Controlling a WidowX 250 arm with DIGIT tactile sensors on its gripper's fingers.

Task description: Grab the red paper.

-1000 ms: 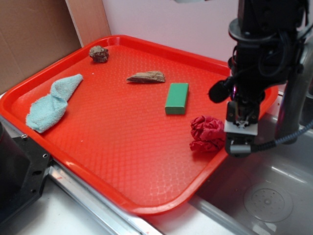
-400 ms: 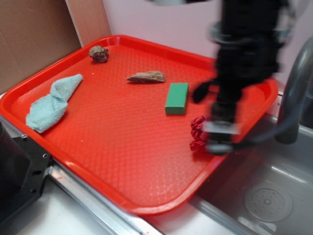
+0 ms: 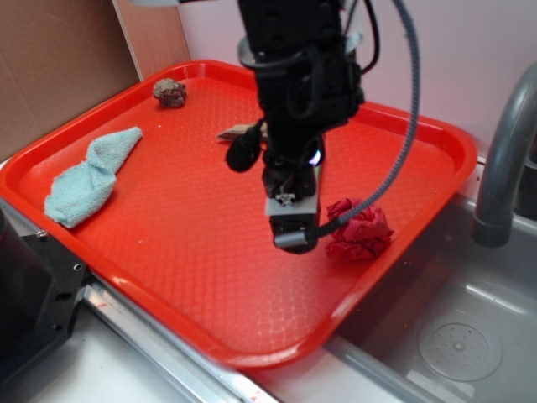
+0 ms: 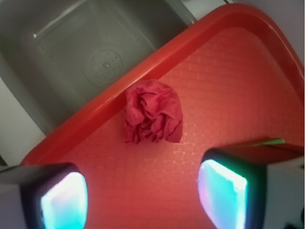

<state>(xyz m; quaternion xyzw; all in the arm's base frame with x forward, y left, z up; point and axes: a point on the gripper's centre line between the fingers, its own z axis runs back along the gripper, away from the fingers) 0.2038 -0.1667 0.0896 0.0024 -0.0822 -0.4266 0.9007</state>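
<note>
No text, label, brand, number or sign is showing legibly in either view. A small pale plate on the gripper (image 3: pixel 294 220), just above its lower end, is carrying a tiny dark mark in the exterior view, but it is too small to read.

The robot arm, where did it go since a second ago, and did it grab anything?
The arm swung left across the tray, from the right edge beside the red paper to the middle. Its gripper now hangs left of the paper, jaws open, holding nothing. It now hides most of the green block. The paper, blue cloth and small rock stayed put.
</note>
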